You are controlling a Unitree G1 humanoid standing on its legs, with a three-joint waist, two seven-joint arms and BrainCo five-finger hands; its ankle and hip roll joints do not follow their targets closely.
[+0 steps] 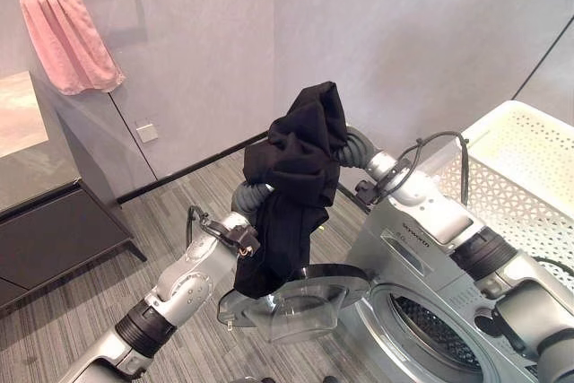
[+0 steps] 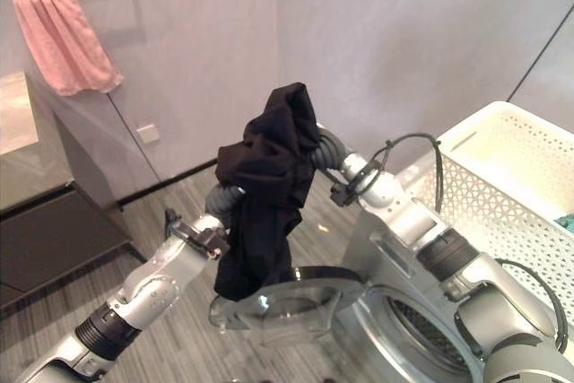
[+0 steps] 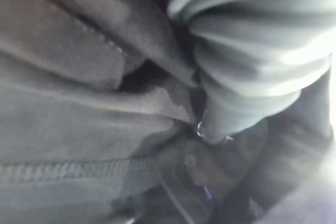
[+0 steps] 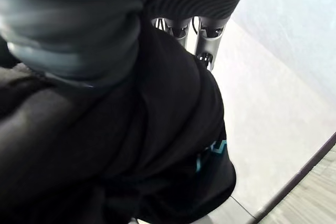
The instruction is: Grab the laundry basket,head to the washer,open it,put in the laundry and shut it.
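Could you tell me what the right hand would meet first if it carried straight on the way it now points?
The black garment bunched over the right hand; beyond it probably the wall, though depth is unclear.

Black garment (image 1: 296,186), white perforated basket (image 1: 520,168), pink towel (image 1: 67,38), grey washer (image 1: 421,266)

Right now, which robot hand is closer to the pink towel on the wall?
The left. The left hand is under the black garment, on the side toward the pink towel. The right hand is farther, toward the white basket.
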